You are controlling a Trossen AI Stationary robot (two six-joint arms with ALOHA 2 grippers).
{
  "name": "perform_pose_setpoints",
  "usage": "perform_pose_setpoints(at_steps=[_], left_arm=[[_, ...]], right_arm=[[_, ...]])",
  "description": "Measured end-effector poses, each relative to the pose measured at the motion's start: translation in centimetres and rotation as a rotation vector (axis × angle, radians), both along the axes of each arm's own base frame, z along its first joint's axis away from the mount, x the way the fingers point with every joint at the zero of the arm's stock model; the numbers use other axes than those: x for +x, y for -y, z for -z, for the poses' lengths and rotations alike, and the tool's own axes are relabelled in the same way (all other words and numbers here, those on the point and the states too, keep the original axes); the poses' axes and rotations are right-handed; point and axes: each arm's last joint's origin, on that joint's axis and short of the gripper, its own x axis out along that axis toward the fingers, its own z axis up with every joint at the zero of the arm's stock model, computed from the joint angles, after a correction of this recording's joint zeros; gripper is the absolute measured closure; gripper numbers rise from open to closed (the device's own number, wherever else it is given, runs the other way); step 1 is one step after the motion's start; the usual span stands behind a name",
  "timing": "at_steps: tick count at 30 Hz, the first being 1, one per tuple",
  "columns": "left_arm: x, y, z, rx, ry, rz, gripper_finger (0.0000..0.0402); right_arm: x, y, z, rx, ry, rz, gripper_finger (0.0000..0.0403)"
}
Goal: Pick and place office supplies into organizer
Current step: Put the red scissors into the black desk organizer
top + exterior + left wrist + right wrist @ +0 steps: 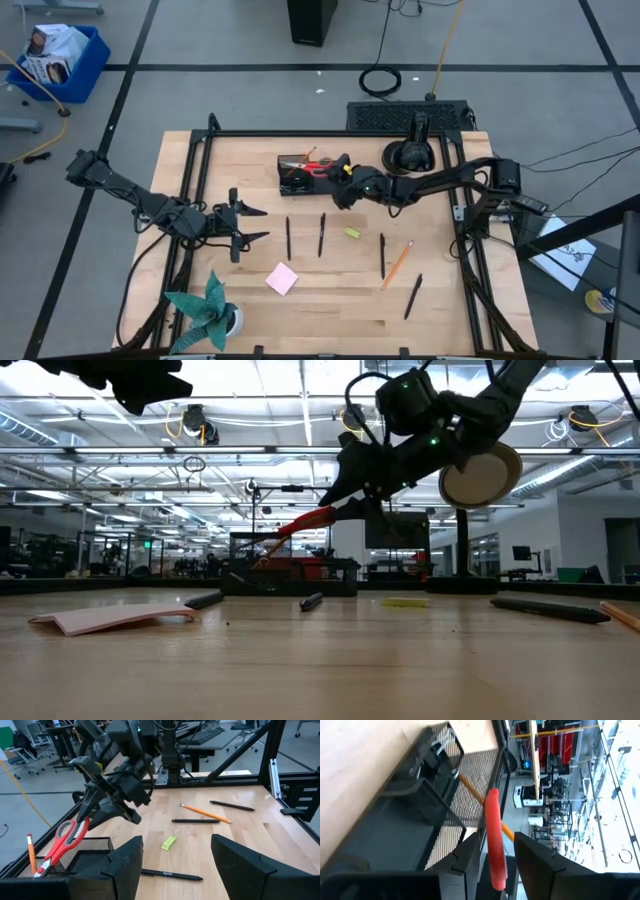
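Gripping red-handled scissors (64, 842) between closed right gripper (345, 183) fingers, blades angled down into organizer (296, 174) just below; left gripper (243, 224) open, well apart.

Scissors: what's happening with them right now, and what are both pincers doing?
Right pincer shut on red-handled scissors, tips over organizer. Left pincer open, waiting at left side. Pens, pencil, sticky pad on table.

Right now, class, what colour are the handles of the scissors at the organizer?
Red. The scissors show best in the left wrist view, held by the right gripper.
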Motion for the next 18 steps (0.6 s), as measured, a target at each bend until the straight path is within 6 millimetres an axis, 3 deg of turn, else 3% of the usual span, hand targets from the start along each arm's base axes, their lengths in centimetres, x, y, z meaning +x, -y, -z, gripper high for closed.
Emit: perform_pose_setpoints(at_steps=[6,13,18], left_arm=[[0.0,0.0,0.01,-0.002,-0.001,-0.001,0.0163],[0.0,0.0,0.01,-0.009,0.0,-0.001,0.0163],[0.0,0.0,0.0,-0.014,0.001,-0.001,0.0163]], right_arm=[[0.26,0.13,0.11,-0.053,-0.033,0.012,0.0296],[0.18,0.0,0.13,-0.118,-0.072,0.056,0.0379],[0.24,0.03,-0.04,-0.154,-0.076,0.044,0.038]])
